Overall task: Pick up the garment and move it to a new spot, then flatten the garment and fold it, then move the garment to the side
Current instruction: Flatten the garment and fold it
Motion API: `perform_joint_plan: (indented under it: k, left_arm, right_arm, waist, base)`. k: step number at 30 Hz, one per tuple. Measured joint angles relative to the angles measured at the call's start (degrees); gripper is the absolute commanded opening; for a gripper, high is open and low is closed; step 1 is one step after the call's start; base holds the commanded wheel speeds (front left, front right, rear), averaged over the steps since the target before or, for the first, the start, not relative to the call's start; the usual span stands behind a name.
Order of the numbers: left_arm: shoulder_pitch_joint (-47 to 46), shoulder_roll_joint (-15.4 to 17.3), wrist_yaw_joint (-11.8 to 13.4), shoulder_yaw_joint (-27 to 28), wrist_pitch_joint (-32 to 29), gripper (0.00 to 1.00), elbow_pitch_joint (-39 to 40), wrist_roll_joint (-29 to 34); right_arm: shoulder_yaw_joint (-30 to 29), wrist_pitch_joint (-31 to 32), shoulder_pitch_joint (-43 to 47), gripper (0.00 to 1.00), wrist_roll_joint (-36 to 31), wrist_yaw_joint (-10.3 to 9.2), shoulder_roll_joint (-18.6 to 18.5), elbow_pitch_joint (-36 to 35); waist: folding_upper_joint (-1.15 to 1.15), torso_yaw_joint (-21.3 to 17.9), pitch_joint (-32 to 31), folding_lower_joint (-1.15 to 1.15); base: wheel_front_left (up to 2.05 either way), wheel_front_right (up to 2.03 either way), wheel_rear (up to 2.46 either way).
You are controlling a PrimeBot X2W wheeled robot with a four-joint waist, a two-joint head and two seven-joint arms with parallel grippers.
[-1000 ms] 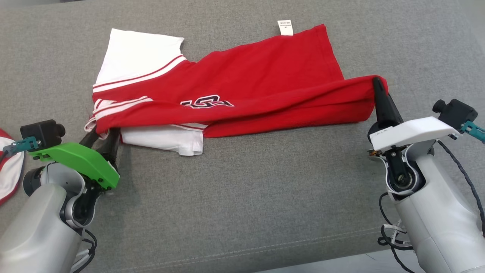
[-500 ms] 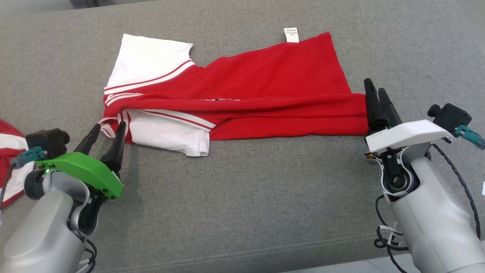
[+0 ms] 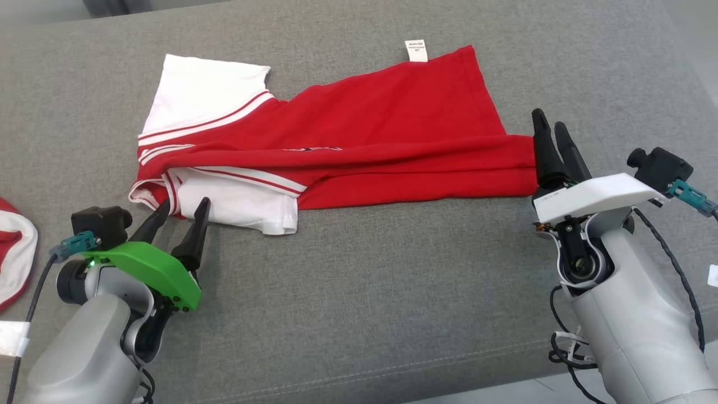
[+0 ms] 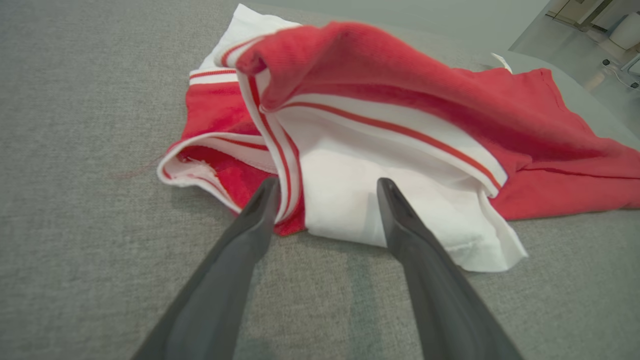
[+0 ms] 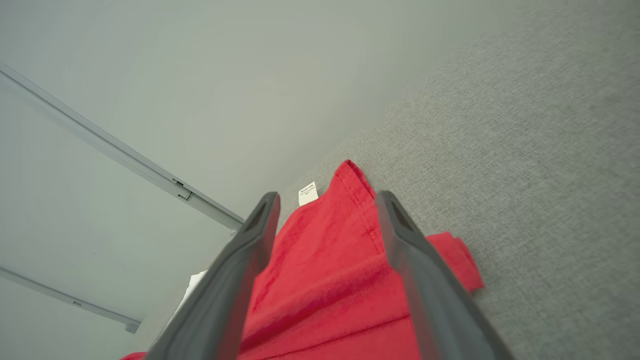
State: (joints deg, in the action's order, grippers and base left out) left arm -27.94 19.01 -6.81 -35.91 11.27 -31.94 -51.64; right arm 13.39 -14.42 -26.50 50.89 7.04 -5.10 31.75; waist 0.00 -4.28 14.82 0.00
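While the garment (image 3: 392,112) lay folded over lengthwise on the grey cushion (image 3: 359,292), your left gripper (image 3: 185,203) stood open beside its white sleeve; your right gripper (image 3: 548,119) stood open, seemingly touching the red end.

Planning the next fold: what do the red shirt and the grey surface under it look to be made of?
Red shirt: soft matte knit, probably cotton jersey. It shows a fine knit texture, limp folds and a stitched hem. Grey surface: woven upholstery-type fabric, matte and heathered, with a sewn seam near the front edge.
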Motion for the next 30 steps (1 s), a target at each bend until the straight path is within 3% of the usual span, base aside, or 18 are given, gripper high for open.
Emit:
perform_joint_plan:
  k: [4,9,18,30]
  left_arm:
    - [0.0,0.1,0.2,0.9,1.2,1.00,-0.6,0.4]
    - [0.0,2.5,3.8,4.8,3.6,1.00,0.5,4.0]
    - [6.3,-0.8,1.8,0.7,3.4,1.00,4.2,4.1]
    - [7.7,-0.8,2.0,4.5,3.4,1.00,4.1,3.3]
  right_arm:
    - [0.0,0.0,0.0,1.00,-1.5,0.00,0.5,-1.6]
    - [-1.5,0.0,0.7,1.00,-1.6,0.00,0.9,-3.5]
    - [-3.7,0.0,4.9,1.00,-1.7,0.01,1.4,-4.8]
    - [-3.9,0.0,6.0,1.00,-2.5,0.01,1.6,-7.1]
  waist:
    - [0.00,-1.2,-0.1,0.00]
    - [0.00,-2.7,-0.5,0.00]
    - [0.00,-2.8,-2.2,0.00]
    - [0.00,-2.5,-2.0,0.00]
  base:
    - [0.00,0.00,0.00]
    - [0.00,0.00,0.00]
    - [0.00,0.00,0.00]
    - [0.00,0.00,0.00]
